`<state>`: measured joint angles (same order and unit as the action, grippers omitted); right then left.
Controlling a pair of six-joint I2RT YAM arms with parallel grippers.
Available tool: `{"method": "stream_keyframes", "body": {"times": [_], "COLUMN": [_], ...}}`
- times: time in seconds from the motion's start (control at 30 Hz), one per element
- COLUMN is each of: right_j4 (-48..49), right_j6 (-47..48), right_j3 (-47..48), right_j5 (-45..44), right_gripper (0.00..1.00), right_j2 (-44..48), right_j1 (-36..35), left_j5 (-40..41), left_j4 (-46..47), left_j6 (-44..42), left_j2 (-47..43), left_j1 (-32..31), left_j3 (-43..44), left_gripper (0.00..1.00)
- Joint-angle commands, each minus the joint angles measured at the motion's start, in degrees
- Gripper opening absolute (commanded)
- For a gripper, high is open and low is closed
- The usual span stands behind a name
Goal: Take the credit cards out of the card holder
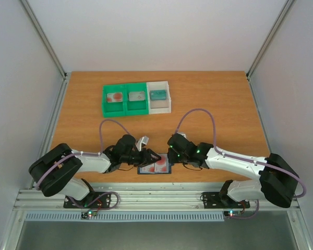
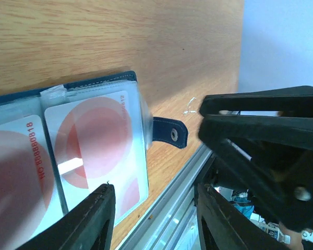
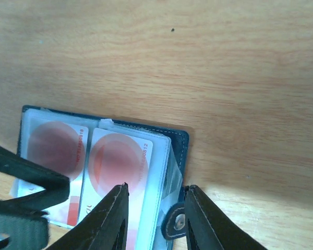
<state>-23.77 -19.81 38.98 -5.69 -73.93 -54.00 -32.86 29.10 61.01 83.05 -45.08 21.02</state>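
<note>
Lying open at the near edge of the table (image 1: pixel 224 114), between the two arms, the card holder (image 1: pixel 155 167) shows two cards (image 3: pixel 117 161) side by side under clear sleeves (image 3: pixel 169 172). Its snap tab (image 3: pixel 176 223) sticks out toward the right gripper (image 3: pixel 157 186), whose fingers are spread and straddle that edge. The left gripper (image 2: pixel 154 188) sits low at the opposite side, fingers likewise apart, holding nothing. The cards look thin, stiff and slick, the sleeves soft. The holder is probably light enough to slide, so one arm should pin its black border while the other pinches a card's exposed short edge. Red print along one card reads "NO.88880818"; the other's seems to end in 0812. Farther back sits a green-and-white tray (image 1: pixel 126 99).
</note>
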Motion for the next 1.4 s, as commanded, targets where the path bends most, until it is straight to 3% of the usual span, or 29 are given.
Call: {"method": "stream_keyframes", "body": {"times": [0.0, 0.33, 0.83, 1.0, 1.23, 1.37], "right_j4": [-4.08, 2.22, 2.08, 3.35, 4.28, 3.92], "right_j6": [-0.75, 0.43, 1.42, 0.48, -0.76, -0.41], "right_j3": [2.14, 3.02, 4.21, 1.86, 0.13, 0.47], "right_j5": [-2.8, 6.62, 6.71, 6.32, 6.32, 5.88], "right_gripper": [0.3, 0.22, 0.13, 0.1, 0.08, 0.08], "right_j2": [3.0, -0.44, -11.34, -12.98, -13.0, -12.82], "right_j1": [-0.14, -0.12, 0.03, -0.02, -0.03, 0.01], "left_j5": [0.41, 5.06, 8.11, 6.43, 3.7, 4.19], "left_j4": [4.29, 0.01, -6.39, -0.24, 7.62, 7.51], "left_j6": [-1.31, -2.06, -4.52, -3.37, 0.19, 0.55], "left_j2": [1.64, 1.73, 1.75, 4.5, 8.51, 7.69], "left_j1": [-0.29, -0.31, -0.29, -0.34, -0.29, -0.31], "left_j3": [1.33, -0.53, -0.31, -1.85, -2.13, -2.18], "left_gripper": [0.45, 0.44, 0.42, 0.41, 0.3, 0.13]}}
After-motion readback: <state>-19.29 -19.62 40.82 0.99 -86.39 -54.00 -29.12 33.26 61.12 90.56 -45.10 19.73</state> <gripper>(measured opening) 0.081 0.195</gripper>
